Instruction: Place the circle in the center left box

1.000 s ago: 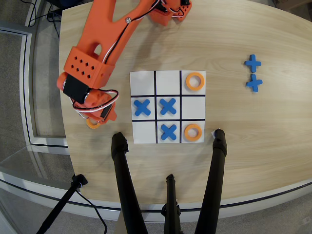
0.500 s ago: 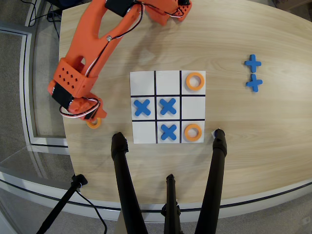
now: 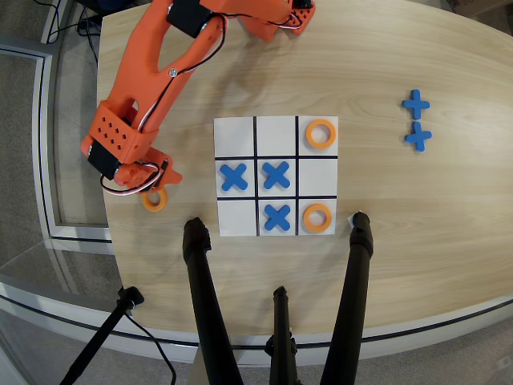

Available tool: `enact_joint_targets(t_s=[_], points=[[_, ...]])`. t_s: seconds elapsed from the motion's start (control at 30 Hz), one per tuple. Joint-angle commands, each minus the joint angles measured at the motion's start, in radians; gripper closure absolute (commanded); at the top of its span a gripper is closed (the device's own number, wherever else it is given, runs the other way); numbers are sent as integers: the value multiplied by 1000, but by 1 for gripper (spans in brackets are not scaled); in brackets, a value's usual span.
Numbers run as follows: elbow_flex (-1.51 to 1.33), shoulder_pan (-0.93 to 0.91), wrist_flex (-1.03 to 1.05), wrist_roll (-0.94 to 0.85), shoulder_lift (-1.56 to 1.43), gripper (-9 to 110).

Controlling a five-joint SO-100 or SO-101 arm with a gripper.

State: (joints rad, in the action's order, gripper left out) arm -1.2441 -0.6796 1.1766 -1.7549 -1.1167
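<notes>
An orange ring (image 3: 154,199) is seen on the pale wood-grain table (image 3: 417,216). The board (image 3: 276,176) is white and ruled with black lines. Two more orange rings (image 3: 321,134) and three blue crosses (image 3: 276,175) are carried on it. The arm (image 3: 160,72) is coloured orange.

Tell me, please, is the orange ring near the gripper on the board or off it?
Off. The orange ring lies on the bare table, left of the board in the overhead view.
</notes>
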Motion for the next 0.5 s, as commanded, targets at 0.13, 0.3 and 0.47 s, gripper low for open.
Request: enact_joint_targets(t_s=[0.13,0.3,0.47], points=[[67,0,-2,-3,32,77],[103,2,2,0,43,77],[106,-5,-11,-3,55,77]])
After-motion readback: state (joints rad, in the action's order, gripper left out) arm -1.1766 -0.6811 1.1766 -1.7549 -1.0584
